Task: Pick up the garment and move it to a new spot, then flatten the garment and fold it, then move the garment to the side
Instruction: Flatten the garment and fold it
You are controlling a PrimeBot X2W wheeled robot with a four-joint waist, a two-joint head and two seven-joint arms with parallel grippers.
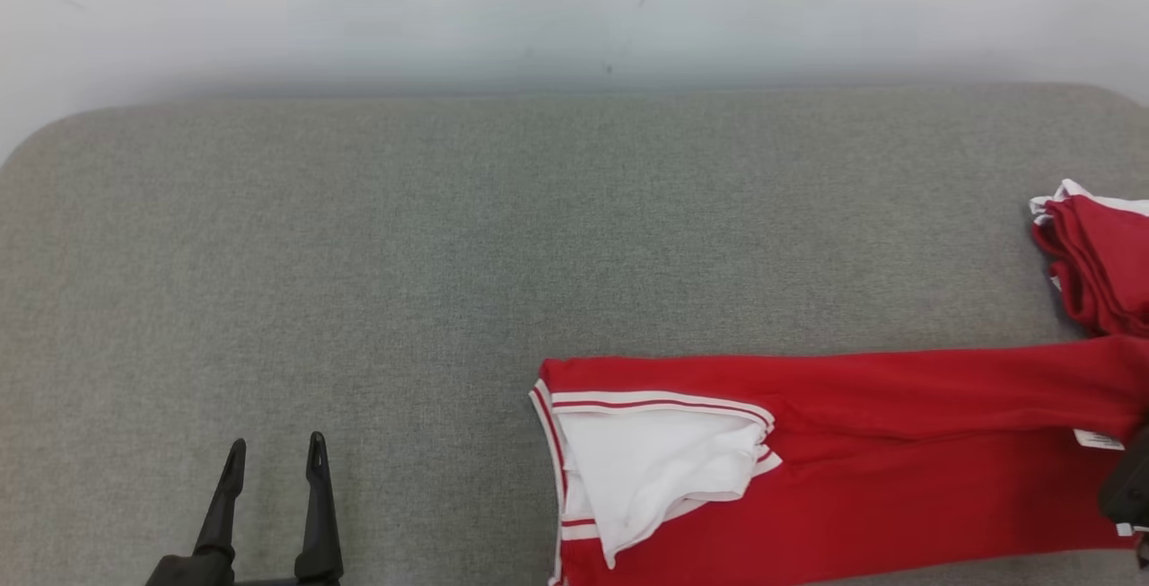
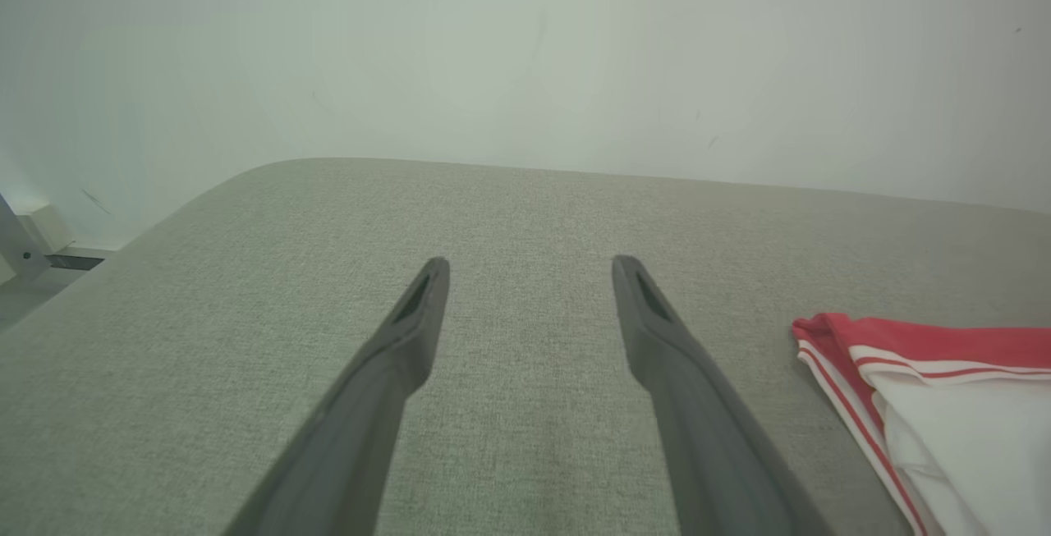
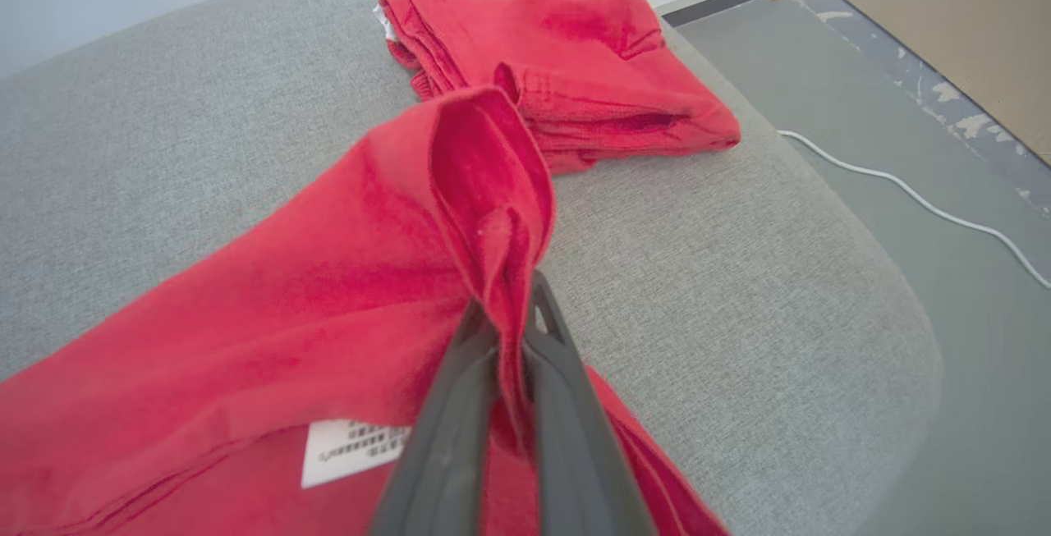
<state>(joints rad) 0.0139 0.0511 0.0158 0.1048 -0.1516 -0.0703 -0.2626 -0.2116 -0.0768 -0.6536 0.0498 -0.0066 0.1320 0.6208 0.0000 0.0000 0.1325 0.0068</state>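
Observation:
The garment (image 1: pixel 853 442) is red with white trim and a white lining; it lies stretched across the grey cushion at the lower right, its striped end toward the middle (image 2: pixel 928 380). In the right wrist view my right gripper (image 3: pixel 513 314) is shut on a raised fold of the garment's red cloth (image 3: pixel 484 183), beside a white care label (image 3: pixel 349 450). A dark part of that gripper shows at the right edge of the head view (image 1: pixel 1129 483). My left gripper (image 1: pixel 274 456) is open over bare cushion at the lower left, its fingers (image 2: pixel 410 322) apart from the garment.
A folded red pile (image 1: pixel 1100 258) sits at the cushion's far right edge (image 3: pixel 575 52). The grey cushion (image 1: pixel 449 254) meets a pale wall at the back. Past its right edge are a grey floor, a white cable (image 3: pixel 920 199) and a brown board (image 3: pixel 952 19).

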